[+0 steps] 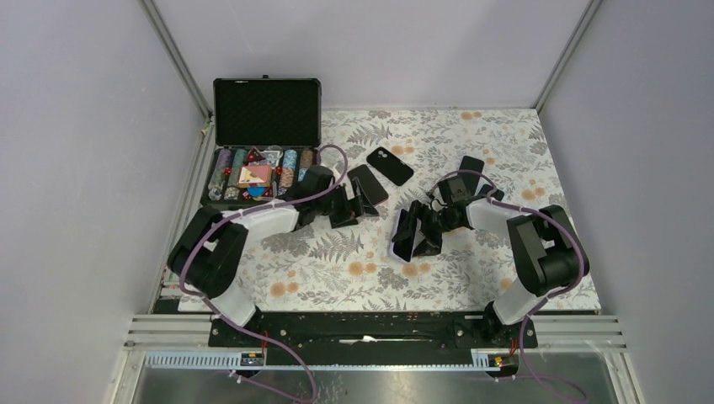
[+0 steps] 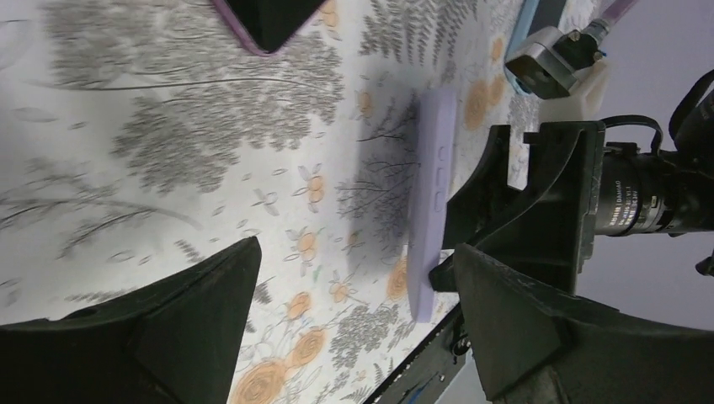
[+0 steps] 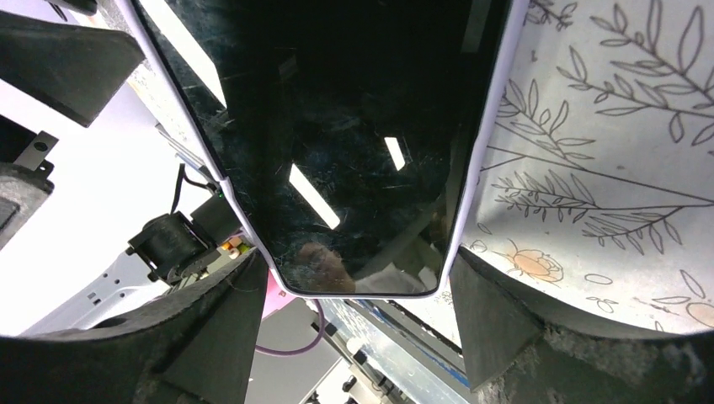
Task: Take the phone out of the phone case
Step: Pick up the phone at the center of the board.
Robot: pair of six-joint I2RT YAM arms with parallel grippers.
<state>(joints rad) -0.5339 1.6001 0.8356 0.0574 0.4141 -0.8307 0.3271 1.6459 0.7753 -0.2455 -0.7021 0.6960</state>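
Observation:
The phone, black screen up, sits inside a lavender phone case. My right gripper is shut across its width, one finger on each long side of the case. In the top view the phone is held tilted above the table's middle in my right gripper. My left gripper is just to its left, open. In the left wrist view the phone case shows edge-on, and its near end lies just inside the right finger of my open left gripper, with no contact visible.
An open black case of poker chips stands at the back left. Two dark phones lie behind my left gripper, and another lies behind the right arm. A pink-edged phone is ahead of my left gripper. The table's front edge runs close by.

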